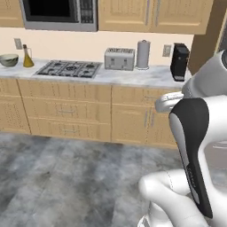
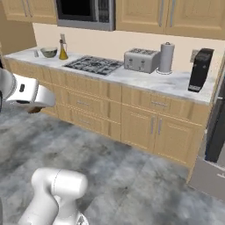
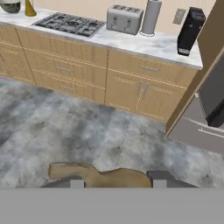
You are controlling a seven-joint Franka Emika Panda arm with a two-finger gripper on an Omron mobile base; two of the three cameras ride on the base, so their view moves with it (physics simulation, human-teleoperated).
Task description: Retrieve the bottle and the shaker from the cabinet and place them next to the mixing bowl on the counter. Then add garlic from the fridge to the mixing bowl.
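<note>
Mixing bowl (image 2: 48, 52) beside bottle (image 2: 63, 51); pincer (image 3: 114, 180) grips something tan, perhaps garlic.

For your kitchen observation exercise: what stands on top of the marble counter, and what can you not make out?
On the counter: mixing bowl, bottle, stovetop, toaster, a grey cylinder and a black appliance. A tiny object left of the bowl is too small to identify.

Even, bright, flat rendered light; soft low-resolution blur, no glare, faint shadows.

White arm (image 1: 177, 195) (black joint panel)
</note>
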